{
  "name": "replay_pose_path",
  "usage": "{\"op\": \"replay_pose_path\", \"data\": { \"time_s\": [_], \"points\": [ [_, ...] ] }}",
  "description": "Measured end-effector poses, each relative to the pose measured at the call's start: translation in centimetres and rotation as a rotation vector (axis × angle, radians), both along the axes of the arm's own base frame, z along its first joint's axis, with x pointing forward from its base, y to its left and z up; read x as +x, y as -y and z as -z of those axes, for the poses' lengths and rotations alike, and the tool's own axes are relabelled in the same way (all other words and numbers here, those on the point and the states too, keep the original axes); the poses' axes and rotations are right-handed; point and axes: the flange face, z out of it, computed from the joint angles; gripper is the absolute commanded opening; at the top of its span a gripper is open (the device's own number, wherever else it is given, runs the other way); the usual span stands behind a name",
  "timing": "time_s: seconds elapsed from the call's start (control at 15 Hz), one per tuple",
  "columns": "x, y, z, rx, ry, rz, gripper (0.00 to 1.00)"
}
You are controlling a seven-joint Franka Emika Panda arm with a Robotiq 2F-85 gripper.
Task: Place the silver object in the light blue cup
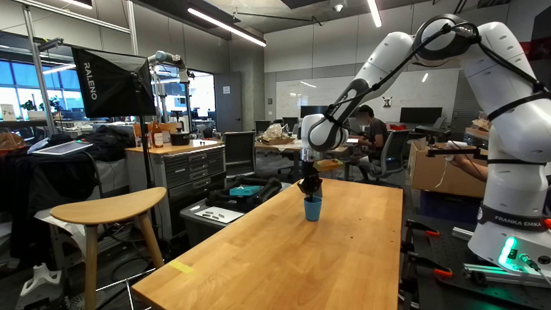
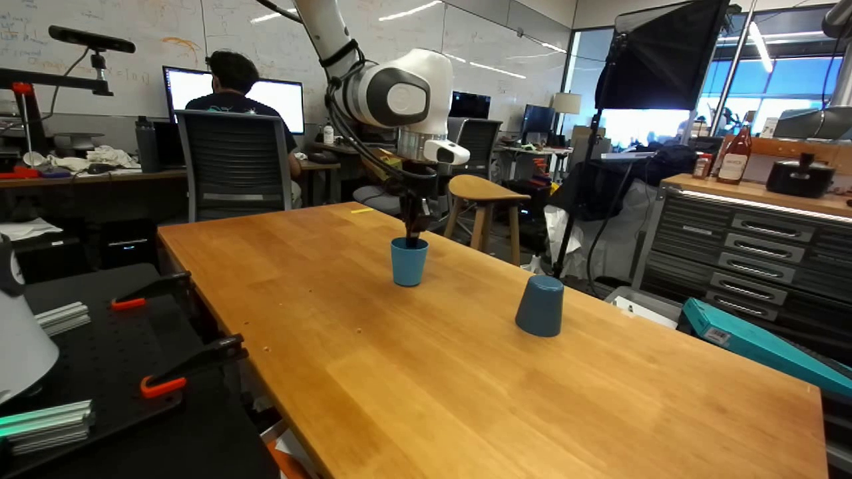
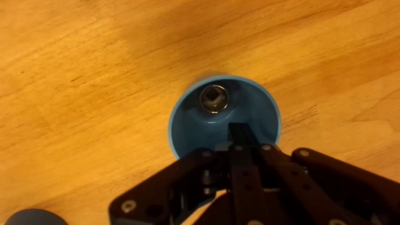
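The light blue cup stands upright on the wooden table in both exterior views. In the wrist view I look down into the cup. The silver object, a round socket with a square hole facing up, is inside the cup near its wall. My gripper points down over the cup in both exterior views, fingertips at or just inside the rim. In the wrist view the fingertips are together, apart from the silver object, with nothing visible between them. The exterior views do not show the silver object.
A darker blue cup stands upside down on the table; part of it shows at the wrist view's lower left. Yellow tape marks the table's edge. Clamps with orange tips are on the robot's side. A stool stands beside the table.
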Motion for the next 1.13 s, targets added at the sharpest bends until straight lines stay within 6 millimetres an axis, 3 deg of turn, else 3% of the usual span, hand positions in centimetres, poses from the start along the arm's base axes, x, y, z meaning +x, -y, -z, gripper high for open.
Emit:
{"op": "replay_pose_path", "data": {
  "time_s": [0.07, 0.13, 0.27, 0.73, 0.8, 0.93, 1.13],
  "points": [
    [0.3, 0.1, -0.6, 0.001, 0.001, 0.000, 0.08],
    [0.6, 0.2, -1.4, 0.003, 0.003, 0.001, 0.32],
    [1.1, 0.6, -3.4, 0.008, -0.002, -0.002, 0.33],
    [2.1, 2.4, -12.5, 0.002, -0.046, -0.122, 0.85],
    [2.3, 2.6, -13.6, -0.005, -0.044, -0.138, 0.69],
    [2.4, 2.7, -14.0, -0.006, -0.041, -0.139, 0.83],
    [2.3, 2.6, -13.2, -0.004, -0.056, -0.139, 0.85]
  ]
}}
